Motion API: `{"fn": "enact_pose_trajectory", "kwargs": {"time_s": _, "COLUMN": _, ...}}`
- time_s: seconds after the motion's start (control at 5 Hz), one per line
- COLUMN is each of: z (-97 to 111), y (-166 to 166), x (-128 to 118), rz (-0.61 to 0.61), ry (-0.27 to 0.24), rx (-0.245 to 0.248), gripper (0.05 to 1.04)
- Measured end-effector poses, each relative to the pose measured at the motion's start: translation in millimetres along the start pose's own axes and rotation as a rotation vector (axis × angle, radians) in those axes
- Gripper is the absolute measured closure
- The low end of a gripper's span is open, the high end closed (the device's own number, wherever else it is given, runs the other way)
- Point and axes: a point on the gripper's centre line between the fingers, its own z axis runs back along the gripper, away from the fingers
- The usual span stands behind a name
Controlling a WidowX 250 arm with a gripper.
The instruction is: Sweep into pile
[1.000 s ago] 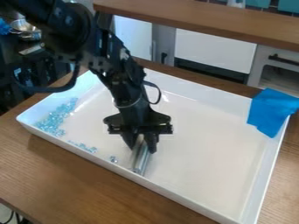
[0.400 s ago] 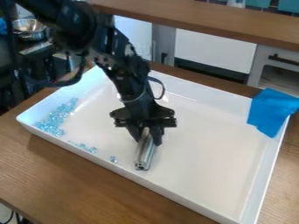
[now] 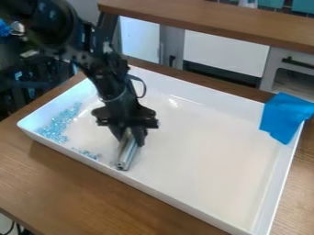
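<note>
Over the left half of the white tray (image 3: 208,151) hangs my gripper (image 3: 130,134), shut on a silvery metal bar (image 3: 127,153). The bar slants down toward the tray's near wall, its lower end low over the tray floor. Light-blue clear beads (image 3: 58,123) lie heaped in the tray's left corner. A thinner trail of beads (image 3: 87,153) runs along the near wall, just left of the bar's lower end. Whether a stray bead touches the bar I cannot tell.
Blue tape is stuck over the tray's right corner. The tray's raised walls surround the bar and beads. Wooden tabletop (image 3: 80,190) shows in front, and a wooden ledge (image 3: 215,20) crosses behind.
The gripper and bar first shifted slightly right, then swung left and a little back, toward the bead trail. The single bead near the bar is no longer distinct; the main heap looks unchanged.
</note>
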Motion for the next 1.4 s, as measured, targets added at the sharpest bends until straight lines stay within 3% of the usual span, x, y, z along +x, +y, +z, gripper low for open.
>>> {"fn": "enact_pose_trajectory", "kwargs": {"time_s": 0.4, "z": 0.7, "y": 43.5, "x": 13.4, "rz": -0.032, "ry": -0.101, "rx": 0.058, "gripper": 0.702}}
{"fn": "enact_pose_trajectory", "kwargs": {"time_s": 0.8, "z": 3.7, "y": 84.0, "x": 19.6, "rz": -0.088, "ry": -0.117, "rx": 0.118, "gripper": 0.702}}
{"fn": "enact_pose_trajectory", "kwargs": {"time_s": 1.2, "z": 8.1, "y": 88.9, "x": 13.1, "rz": -0.081, "ry": -0.051, "rx": 0.133, "gripper": 0.702}}
{"fn": "enact_pose_trajectory", "kwargs": {"time_s": 1.4, "z": 15.3, "y": 63.7, "x": 11.9, "rz": 0.015, "ry": 0.050, "rx": 0.069, "gripper": 0.702}}
